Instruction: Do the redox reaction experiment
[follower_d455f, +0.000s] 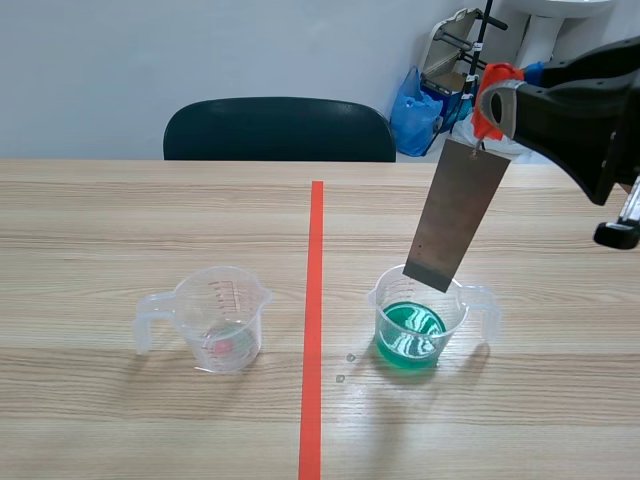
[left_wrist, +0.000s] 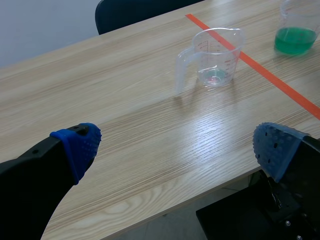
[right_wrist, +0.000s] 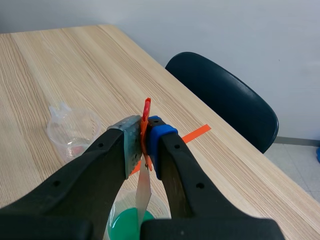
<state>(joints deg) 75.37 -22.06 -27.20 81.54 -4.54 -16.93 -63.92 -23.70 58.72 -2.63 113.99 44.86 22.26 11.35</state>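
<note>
1. right jaws clamped on red-orange clip holding metal strip (follower_d455f: 457, 215);
2. strip hangs tilted, lower end just above green cup (follower_d455f: 412, 328) on counter (follower_d455f: 110, 220); next likely straight down;
3. left jaws wide apart, empty.

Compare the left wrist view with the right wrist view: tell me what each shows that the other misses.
Only the left wrist view: the left gripper, open above the table. Only the right wrist view: the right gripper shut on the red-orange clip that holds the metal strip, over the green-liquid cup. Both: the clear cup, the green-liquid cup, the orange tape line and the dark chair.
</note>
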